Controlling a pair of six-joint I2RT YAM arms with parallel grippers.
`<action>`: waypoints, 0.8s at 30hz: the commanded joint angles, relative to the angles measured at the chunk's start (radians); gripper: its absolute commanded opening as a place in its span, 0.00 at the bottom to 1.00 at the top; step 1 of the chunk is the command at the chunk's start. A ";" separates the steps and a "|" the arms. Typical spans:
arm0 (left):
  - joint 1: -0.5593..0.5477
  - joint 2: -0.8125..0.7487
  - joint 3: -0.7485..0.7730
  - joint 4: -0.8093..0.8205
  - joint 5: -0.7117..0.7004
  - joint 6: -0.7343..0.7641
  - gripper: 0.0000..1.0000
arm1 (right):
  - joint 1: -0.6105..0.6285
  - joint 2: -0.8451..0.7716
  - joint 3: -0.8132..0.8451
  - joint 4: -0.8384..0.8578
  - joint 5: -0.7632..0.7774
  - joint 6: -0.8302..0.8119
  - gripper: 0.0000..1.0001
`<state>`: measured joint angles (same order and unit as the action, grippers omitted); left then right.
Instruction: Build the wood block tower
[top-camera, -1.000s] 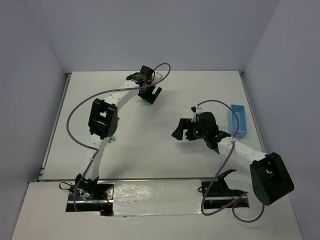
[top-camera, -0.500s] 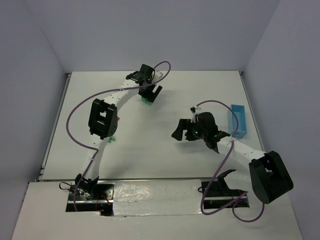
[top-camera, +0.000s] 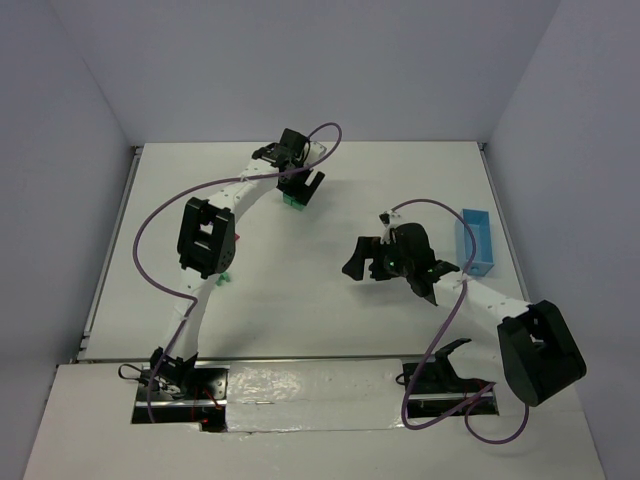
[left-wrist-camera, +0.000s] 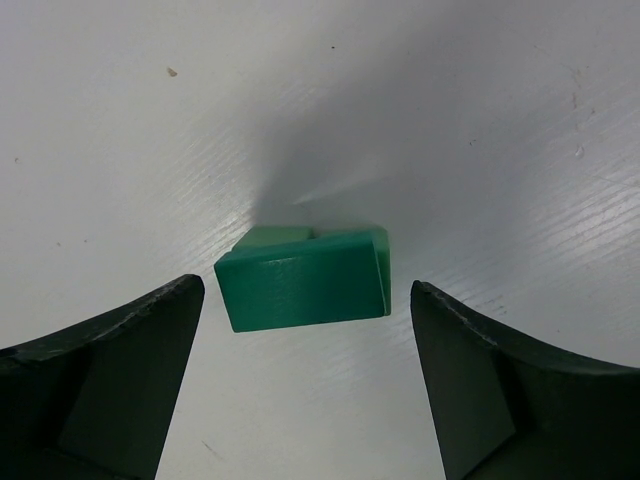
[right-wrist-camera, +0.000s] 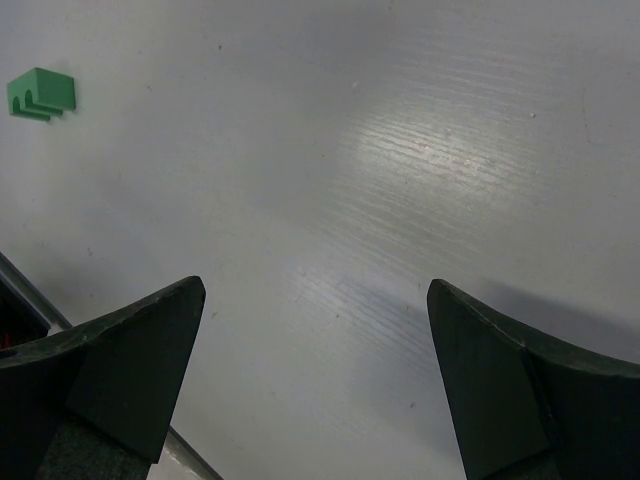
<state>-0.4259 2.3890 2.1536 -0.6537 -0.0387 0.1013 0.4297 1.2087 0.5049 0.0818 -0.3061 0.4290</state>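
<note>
Since a second ago, the right claw (right-wrist-camera: 315, 290) has drifted slightly left, wide open and empty. The left claw (top-camera: 300, 187) stays wide open around a green block (left-wrist-camera: 300, 285) on the far table (left-wrist-camera: 500, 100), without touching it. I judge the grasp is still to come.

Table top (left-wrist-camera: 500, 120): white, with fine parallel grain lines and a low sheen showing soft glare patches.
Green block (left-wrist-camera: 290, 295): painted, smooth, satin finish, crisp edges.
Second green block (right-wrist-camera: 42, 93): same paint, even coat.
Left gripper (left-wrist-camera: 307, 290), fingers (left-wrist-camera: 110, 380): dark, matt, faintly grainy, plastic in appearance.
Right gripper (right-wrist-camera: 316, 290), fingers (right-wrist-camera: 500, 380): same dark matt finish.
Tray (top-camera: 478, 243) at right: light blue, glossy, looks like plastic.
Cable (top-camera: 137, 248): purple, smooth sheathing.
Strip (top-camera: 320, 398) along the near edge: silvery, wrinkled, reflective.
</note>
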 joint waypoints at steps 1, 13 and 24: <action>0.006 0.033 0.038 0.019 0.023 0.011 0.96 | 0.011 0.008 0.040 0.010 0.012 -0.015 1.00; 0.010 0.045 0.040 0.020 0.019 0.017 0.93 | 0.015 0.014 0.043 0.006 0.019 -0.018 1.00; 0.010 0.041 0.031 0.022 0.022 0.025 0.85 | 0.020 0.020 0.047 0.004 0.025 -0.021 1.00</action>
<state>-0.4210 2.4279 2.1563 -0.6510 -0.0349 0.1055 0.4362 1.2224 0.5056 0.0811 -0.2939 0.4252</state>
